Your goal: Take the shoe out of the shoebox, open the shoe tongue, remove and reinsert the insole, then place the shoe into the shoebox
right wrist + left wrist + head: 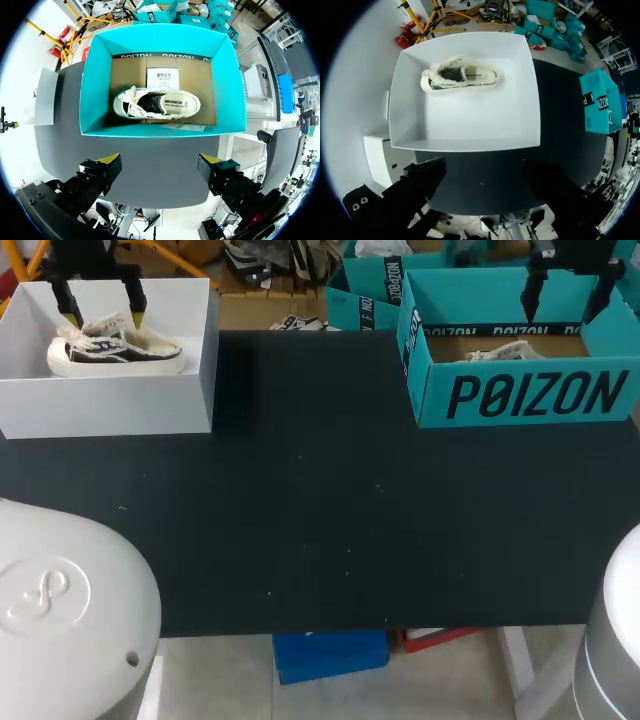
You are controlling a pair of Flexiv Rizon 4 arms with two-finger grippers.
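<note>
A cream and black shoe (112, 348) sits upright in the white shoebox (110, 410) at the table's back left. My left gripper (103, 313) hangs open above it, touching nothing. From the left wrist, the shoe (460, 80) lies by the far wall of the white box (470, 135), well ahead of the open gripper (487, 180). A second cream shoe (157, 104) lies in the teal shoebox (160, 131) ahead of my open right gripper (161, 161). In the head view that shoe (505, 353) barely shows above the teal box's wall (530, 395), with the right gripper (565, 300) above it.
The black table (320, 520) stretches between the two boxes and toward the front edge. A white card (162, 77) lies on the teal box's cardboard floor beside the shoe. My arm bases (70, 610) fill the front corners.
</note>
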